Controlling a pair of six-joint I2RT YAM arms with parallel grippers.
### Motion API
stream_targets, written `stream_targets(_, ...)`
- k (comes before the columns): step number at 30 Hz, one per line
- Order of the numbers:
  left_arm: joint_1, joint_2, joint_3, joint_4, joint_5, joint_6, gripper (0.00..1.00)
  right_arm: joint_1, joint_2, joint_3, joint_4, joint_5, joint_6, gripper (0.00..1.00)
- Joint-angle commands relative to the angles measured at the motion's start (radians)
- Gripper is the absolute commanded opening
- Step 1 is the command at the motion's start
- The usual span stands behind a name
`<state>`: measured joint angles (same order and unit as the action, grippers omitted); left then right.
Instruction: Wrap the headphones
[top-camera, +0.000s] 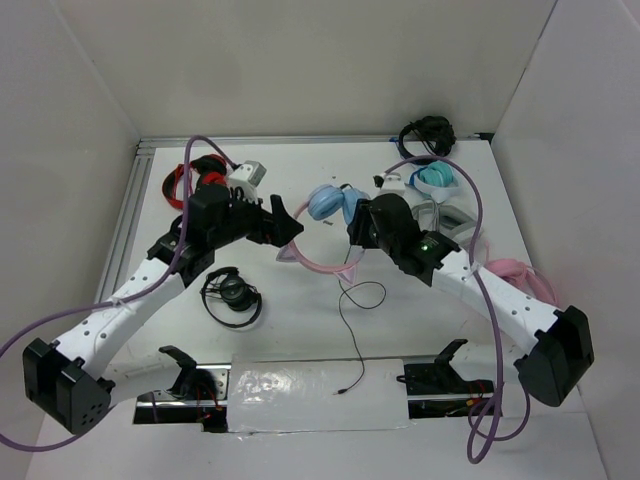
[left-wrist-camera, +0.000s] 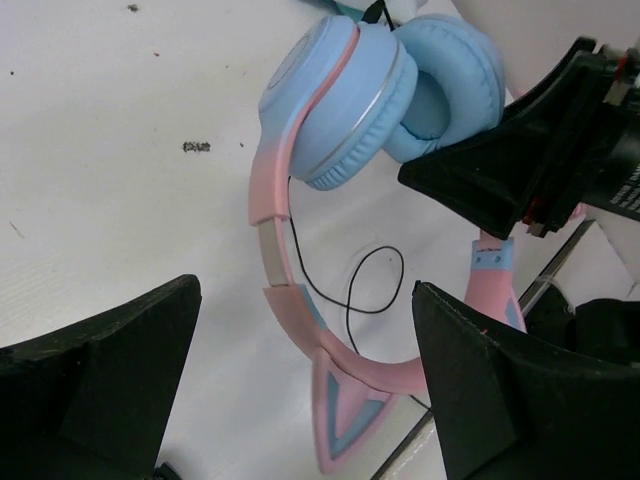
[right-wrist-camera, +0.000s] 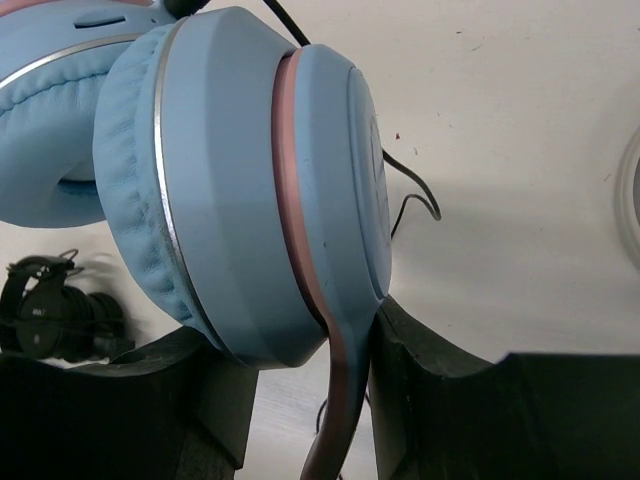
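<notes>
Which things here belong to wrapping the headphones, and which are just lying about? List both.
Job:
- cat-ear headphones
- their black cable

Lying about:
- red headphones
- front black headphones
- back black headphones
- teal headphones
- pink headphones
</notes>
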<state>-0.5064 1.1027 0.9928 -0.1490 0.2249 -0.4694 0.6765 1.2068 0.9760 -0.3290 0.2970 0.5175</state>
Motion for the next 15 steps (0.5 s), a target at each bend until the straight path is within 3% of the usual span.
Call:
stream_targets(1, 0.002, 0.046, 0.007, -0.007, 0.053, 0.064, 0.99, -0.005, -0.073, -0.014, 0.133, -0.056, -0.066, 0.00)
stream_targets(9, -0.001, 0.166, 0.052, -0.034, 0.067, 0.077, 0.96, 0.000, -0.102, -0.033, 0.169, -0.097, -0.096, 0.00)
stream_targets(10, -0.003, 0.172, 0.062, -0.034, 0.053, 0.078, 0.89, 0.004, -0.111, -0.037, 0.177, -0.117, -0.102, 0.00)
stream_targets(11, -0.003, 0.181, 0.064, -0.031, 0.056, 0.080, 0.67, 0.003, -0.113, -0.039, 0.182, -0.136, -0.108, 0.00)
stream_targets(14, -0.009, 0.186, 0.066, -0.005, 0.073, 0.077, 0.27, 0.006, -0.104, -0.028, 0.171, -0.170, -0.125, 0.00)
stream_targets(15, -0.012, 0.181, 0.063, 0.006, 0.068, 0.072, 0.20, 0.009, -0.089, -0.020, 0.162, -0.164, -0.123, 0.00)
